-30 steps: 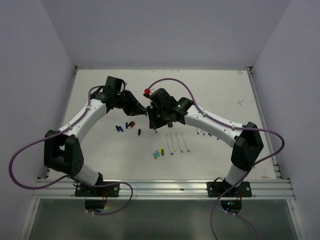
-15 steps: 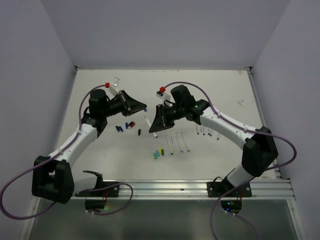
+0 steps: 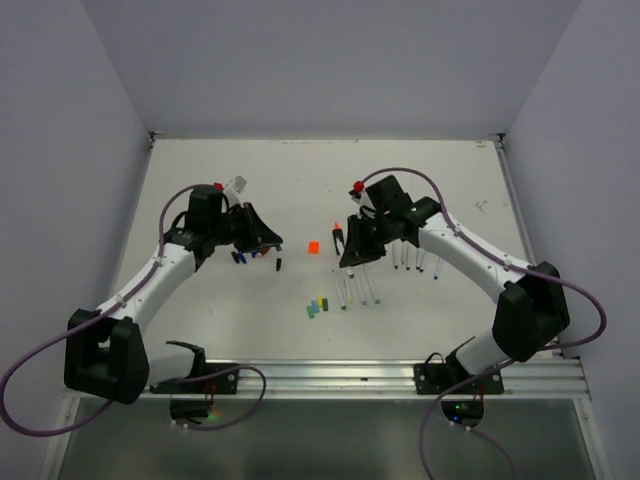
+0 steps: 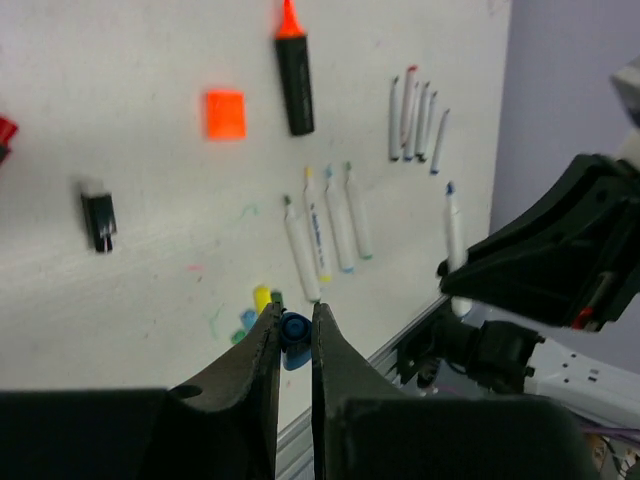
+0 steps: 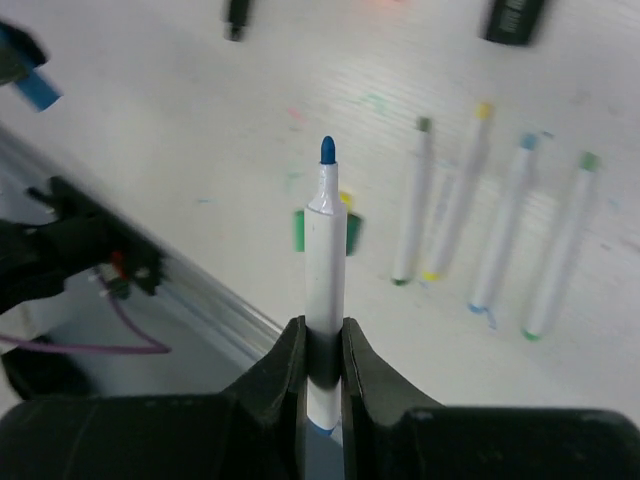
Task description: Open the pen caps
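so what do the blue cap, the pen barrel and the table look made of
Blue cap, pinched in the left gripper: probably plastic, even colour, slight sheen. Pen in the right gripper: smooth white barrel, likely plastic too. Table: matte white, ink-stained; material unclear.

The right wrist view's top edge crops the blurred black marker (image 5: 515,18).

The white surface (image 3: 440,170) fills mid-frame, pale walls (image 3: 330,60) around it. A metal rail (image 3: 330,375) runs along its lower edge.
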{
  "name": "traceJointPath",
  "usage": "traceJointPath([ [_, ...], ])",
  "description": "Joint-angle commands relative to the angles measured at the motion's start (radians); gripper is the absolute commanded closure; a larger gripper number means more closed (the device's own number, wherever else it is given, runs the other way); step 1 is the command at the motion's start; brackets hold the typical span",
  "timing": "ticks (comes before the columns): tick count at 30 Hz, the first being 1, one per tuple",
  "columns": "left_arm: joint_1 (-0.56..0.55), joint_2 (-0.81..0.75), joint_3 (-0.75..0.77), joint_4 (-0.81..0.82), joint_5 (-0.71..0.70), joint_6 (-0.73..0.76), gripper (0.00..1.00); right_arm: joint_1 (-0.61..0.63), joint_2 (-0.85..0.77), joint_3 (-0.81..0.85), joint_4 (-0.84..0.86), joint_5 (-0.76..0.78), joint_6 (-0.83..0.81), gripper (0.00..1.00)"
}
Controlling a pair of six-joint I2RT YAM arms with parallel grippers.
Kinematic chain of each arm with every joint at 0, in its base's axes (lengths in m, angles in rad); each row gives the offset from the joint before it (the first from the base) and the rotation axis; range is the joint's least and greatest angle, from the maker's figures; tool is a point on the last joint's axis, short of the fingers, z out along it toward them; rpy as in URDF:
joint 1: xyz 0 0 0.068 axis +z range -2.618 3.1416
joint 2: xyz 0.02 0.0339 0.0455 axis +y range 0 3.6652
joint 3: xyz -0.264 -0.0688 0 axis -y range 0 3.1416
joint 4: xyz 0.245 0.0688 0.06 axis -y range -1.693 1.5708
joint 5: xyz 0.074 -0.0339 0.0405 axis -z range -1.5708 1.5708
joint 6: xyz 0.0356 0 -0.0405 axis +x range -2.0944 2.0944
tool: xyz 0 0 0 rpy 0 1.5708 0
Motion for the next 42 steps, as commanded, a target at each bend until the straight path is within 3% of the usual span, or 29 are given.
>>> traceJointPath([
  [1,-0.052,-0.058,-0.073,-0.132,-0.051,0.075,1.0,-0.037,-0.084,-0.07,-0.178,0.251,-0.118,1.0],
  [8,-0.3,-0.013,-0.157,-0.103,-0.165,-0.01,1.0,-0.072,-0.044,-0.164,-0.172,0.425,-0.193,1.0],
  [11,-0.352,0.022,-0.177,-0.09,-0.197,-0.015,1.0,-0.078,0.011,-0.164,-0.15,0.448,-0.209,1.0],
  [19,-0.379,0.094,-0.245,-0.05,-0.233,-0.013,1.0,-0.083,0.12,-0.148,-0.097,0.499,-0.239,1.0],
  [24,-0.385,0.143,-0.249,-0.029,-0.234,-0.007,0.99,-0.084,0.159,-0.157,-0.06,0.454,-0.253,1.0],
  [26,-0.388,0.162,-0.252,-0.023,-0.234,-0.005,0.95,-0.084,0.168,-0.156,-0.055,0.422,-0.251,1.0],
  [32,-0.393,0.188,-0.272,-0.004,-0.242,-0.014,0.89,-0.084,0.2,-0.162,-0.043,0.374,-0.256,0.91],
  [35,-0.394,0.188,-0.281,-0.003,-0.249,-0.024,0.79,-0.084,0.212,-0.165,-0.04,0.365,-0.256,0.87],
  [42,-0.393,0.179,-0.278,-0.013,-0.268,-0.025,0.68,-0.084,0.205,-0.167,-0.038,0.335,-0.245,0.69],
])
